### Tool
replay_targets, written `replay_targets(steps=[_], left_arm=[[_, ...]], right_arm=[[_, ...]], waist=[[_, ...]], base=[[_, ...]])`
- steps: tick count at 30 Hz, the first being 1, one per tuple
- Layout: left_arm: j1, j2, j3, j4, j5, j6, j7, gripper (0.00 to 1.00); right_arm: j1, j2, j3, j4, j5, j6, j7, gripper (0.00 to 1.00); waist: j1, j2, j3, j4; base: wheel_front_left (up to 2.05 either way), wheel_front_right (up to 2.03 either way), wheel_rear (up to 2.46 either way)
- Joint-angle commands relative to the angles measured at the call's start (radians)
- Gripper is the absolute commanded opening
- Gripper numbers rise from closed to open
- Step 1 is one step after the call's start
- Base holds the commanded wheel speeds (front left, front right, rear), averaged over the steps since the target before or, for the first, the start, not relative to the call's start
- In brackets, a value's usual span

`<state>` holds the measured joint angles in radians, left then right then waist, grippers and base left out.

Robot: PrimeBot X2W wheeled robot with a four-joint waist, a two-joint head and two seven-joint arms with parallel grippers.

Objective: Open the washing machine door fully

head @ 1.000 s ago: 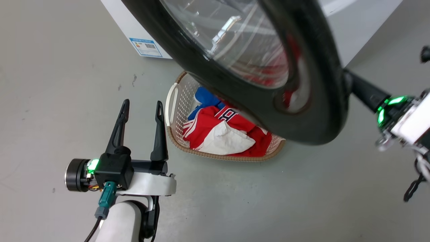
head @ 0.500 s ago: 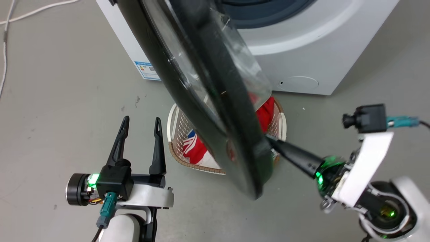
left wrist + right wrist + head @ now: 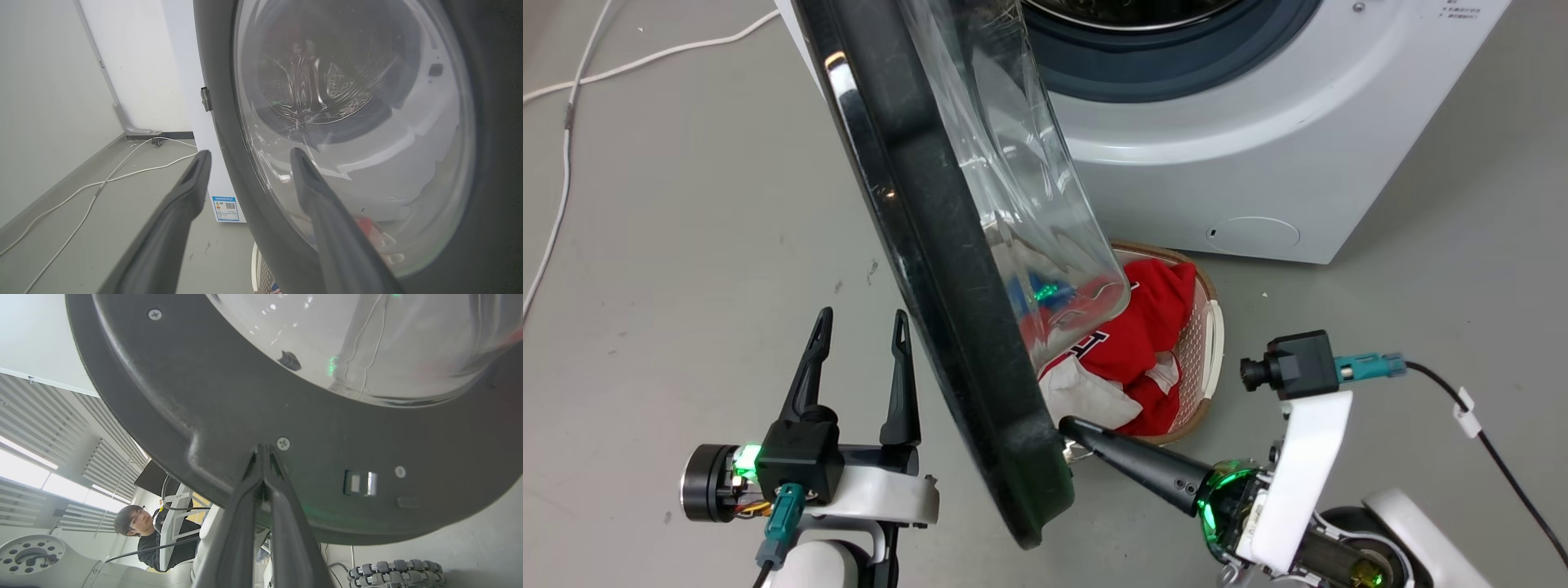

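**Washing machine door** [image 3: 947,269]: stands swung out from the white washing machine [image 3: 1258,163]. In the head view it is seen nearly edge-on. Its glossy black rim runs from the machine's left front corner down to the lower centre. The clear glass bowl [image 3: 1029,204] bulges from its inner side, towards the machine. The grey-gasketed drum mouth [image 3: 1176,65] is uncovered. The door lies between the two claws.

**Right claw** [image 3: 1072,426]: fingers clenched together with nothing between them. The tips rest against the door's inner face near its lowest edge. In the right wrist view the claw [image 3: 261,451] meets the door [image 3: 245,396] on the dark rim, just beside a screw [image 3: 282,443] and below the glass.

**Left claw** [image 3: 863,318]: released, fingers spread and pointing up. It sits on the door's outer side, just beside the rim and apart from it. In the left wrist view the claw [image 3: 250,153] looks onto the door's [image 3: 490,122] outer face, with the steel drum visible through the glass.

**Laundry basket** [image 3: 1213,327]: on the floor [image 3: 686,245] in front of the machine, behind the door's lower end. It holds red clothes [image 3: 1143,327].

**Sundries**:
- Small round flap [image 3: 1252,234], low on the machine's front.
- White cable [image 3: 572,122], on the floor at left.
- Seated person [image 3: 135,522], in the right wrist view.
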<state>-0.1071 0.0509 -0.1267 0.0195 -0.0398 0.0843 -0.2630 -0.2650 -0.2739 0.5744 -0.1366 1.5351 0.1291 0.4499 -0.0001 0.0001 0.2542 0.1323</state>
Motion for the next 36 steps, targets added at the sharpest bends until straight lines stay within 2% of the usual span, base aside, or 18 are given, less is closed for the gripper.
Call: replay_targets(steps=[1,10,17,18,19,20,21,25,29,32,36], left_arm=[[0.006,-0.001,0.001,0.001,0.003,-0.003,-0.003,1.00],[0.040,0.000,0.014,0.017,0.009,-0.005,-0.003,1.00],[0.083,0.000,0.029,0.024,0.014,-0.011,-0.003,1.00],[0.089,0.000,0.031,0.025,0.015,-0.012,-0.003,1.00],[0.096,0.001,0.033,0.025,0.016,-0.012,-0.003,1.00],[0.101,0.002,0.036,0.025,0.017,-0.012,-0.003,1.00],[0.108,0.003,0.039,0.025,0.018,-0.013,-0.003,1.00],[0.128,0.005,0.048,0.025,0.021,-0.015,-0.003,1.00],[0.146,0.006,0.057,0.022,0.021,-0.014,-0.003,1.00],[0.155,0.008,0.064,0.020,0.023,-0.014,-0.003,1.00],[0.161,0.009,0.071,0.017,0.026,-0.011,-0.003,1.00]], right_arm=[[0.014,0.008,0.010,0.002,0.006,0.003,0.005,0.00],[0.054,0.025,0.033,0.042,0.022,0.003,-0.022,0.00],[0.121,0.019,-0.035,0.047,-0.001,0.003,-0.152,0.00],[0.132,0.016,-0.049,0.047,-0.009,0.003,-0.180,0.09],[0.141,0.012,-0.060,0.045,-0.018,0.003,-0.206,0.23],[0.148,0.008,-0.072,0.041,-0.033,0.003,-0.236,0.55],[0.154,0.003,-0.087,0.037,-0.049,0.003,-0.271,1.00],[0.170,-0.025,-0.133,0.024,-0.150,0.003,-0.436,1.00],[0.168,-0.063,-0.172,0.071,-0.358,0.003,-0.661,1.00],[0.167,-0.056,-0.250,0.104,-0.517,0.003,-0.711,1.00],[0.186,0.044,-0.446,0.059,-0.783,0.003,-0.714,1.00]], waist=[[0.0001,-0.0001,-0.004,0.001],[0.0001,-0.0001,-0.058,-0.004],[0.0001,-0.0001,-0.119,-0.017],[0.0001,-0.0001,-0.128,-0.020],[0.0001,-0.0001,-0.135,-0.023],[0.0001,-0.0001,-0.143,-0.026],[0.0001,-0.0001,-0.150,-0.030],[0.0001,-0.0001,-0.176,-0.043],[0.0001,-0.0001,-0.196,-0.058],[0.0001,-0.0001,-0.203,-0.069],[0.0001,-0.0001,-0.208,-0.079]], base=[[0.00,0.00,0.00],[0.00,0.00,0.00],[0.00,0.00,0.00],[0.00,0.00,0.00],[0.00,0.00,0.00],[0.00,0.00,0.00],[0.00,0.00,0.00],[0.00,0.00,0.00],[0.00,0.00,0.00],[0.00,0.00,0.00],[0.00,0.00,0.00]])
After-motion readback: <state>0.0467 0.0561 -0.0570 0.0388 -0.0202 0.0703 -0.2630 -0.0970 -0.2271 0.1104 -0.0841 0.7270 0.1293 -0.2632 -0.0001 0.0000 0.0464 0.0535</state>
